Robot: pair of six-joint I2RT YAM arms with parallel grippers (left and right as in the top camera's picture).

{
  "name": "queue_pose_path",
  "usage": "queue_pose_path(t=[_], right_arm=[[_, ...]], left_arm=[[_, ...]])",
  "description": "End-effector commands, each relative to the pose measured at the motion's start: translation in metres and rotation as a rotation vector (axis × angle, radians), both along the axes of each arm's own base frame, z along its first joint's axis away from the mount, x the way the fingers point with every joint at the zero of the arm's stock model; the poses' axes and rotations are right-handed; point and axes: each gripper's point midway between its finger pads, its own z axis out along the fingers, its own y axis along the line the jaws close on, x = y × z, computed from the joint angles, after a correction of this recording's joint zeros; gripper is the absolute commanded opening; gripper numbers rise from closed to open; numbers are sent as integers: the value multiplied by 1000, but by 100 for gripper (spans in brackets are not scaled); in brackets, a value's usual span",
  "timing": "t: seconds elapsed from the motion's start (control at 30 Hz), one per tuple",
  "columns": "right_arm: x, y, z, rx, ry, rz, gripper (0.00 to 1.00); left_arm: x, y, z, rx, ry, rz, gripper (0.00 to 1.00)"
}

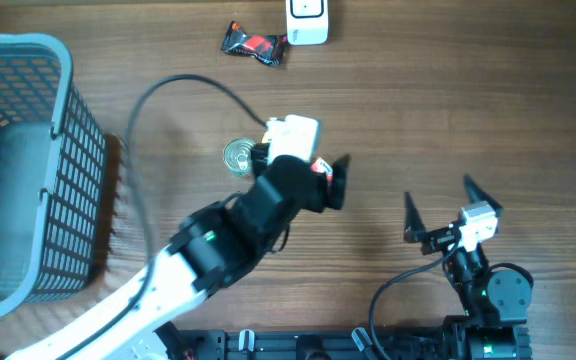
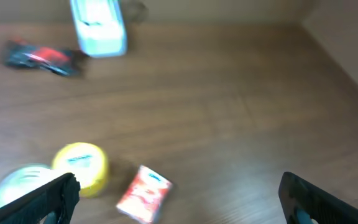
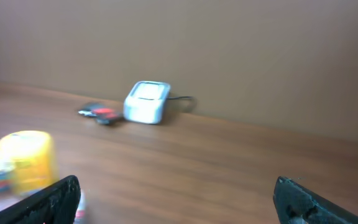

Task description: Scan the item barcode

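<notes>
While hovering over the middle of the desk point(image 1: 468, 90), holds the left pincer point(image 1: 300, 165) with its fingers spread wide apart and clamped on nothing. Points it far, toward the white scanner point(image 2: 98, 28) at the far edge, probably so that both the goods and the reader sit in the wrist view.

Brackets a small cluster: tin can point(image 1: 239, 157) just beside the left finger, yellow tub point(image 2: 82, 165) right against that can, and red-and-white sachet point(image 2: 143, 193) lying flat to the right of the tub, inside the open span. Cannot tell which of these counts as the item. Likely the sachet, being nearest the middle of the span. No barcode legible through the blur.

Just left of the scanner, well apart from the cluster, a black-and-red wrapper point(image 1: 255, 43).

Moves the right pincer point(image 1: 438, 197) in the air near and to the right, likewise spread apart and empty.

At the left edge, a grey basket point(image 1: 58, 150), perhaps meant for scanned goods.

Scan not yet begun, with nothing lifted.
</notes>
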Motion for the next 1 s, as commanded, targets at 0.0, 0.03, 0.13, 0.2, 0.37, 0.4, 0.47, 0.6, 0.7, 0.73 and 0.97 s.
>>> queue_pose_path(t=[0.0,0.03,0.13,0.2,0.37,0.4,0.47,0.6,0.7,0.73,0.97], right_arm=[[-13,35,-10,298,186,215,100],[-13,37,-14,329,225,225,100],[-11,39,-33,381,354,215,100],[-9,39,-43,411,445,197,100],[0,43,-40,428,647,182,100],[4,43,-36,431,689,172,100],[13,42,-26,439,781,144,100],[33,49,-2,433,917,173,100],[45,69,18,500,977,304,100],[48,72,14,447,971,345,100],[51,98,-8,400,978,631,100]], left_arm=[[6,61,55,-9,-171,250,100],[5,74,63,-9,-201,301,100],[4,109,84,-25,-262,424,100],[4,129,90,-35,-274,476,100],[-2,169,90,-93,-243,602,100],[-4,174,90,-97,-240,617,100],[-6,181,88,-103,-229,636,100],[-11,183,81,-80,-205,624,100],[-14,186,88,-100,-218,626,100],[-16,189,92,-109,-229,635,100],[-37,227,128,-98,-301,761,100]])
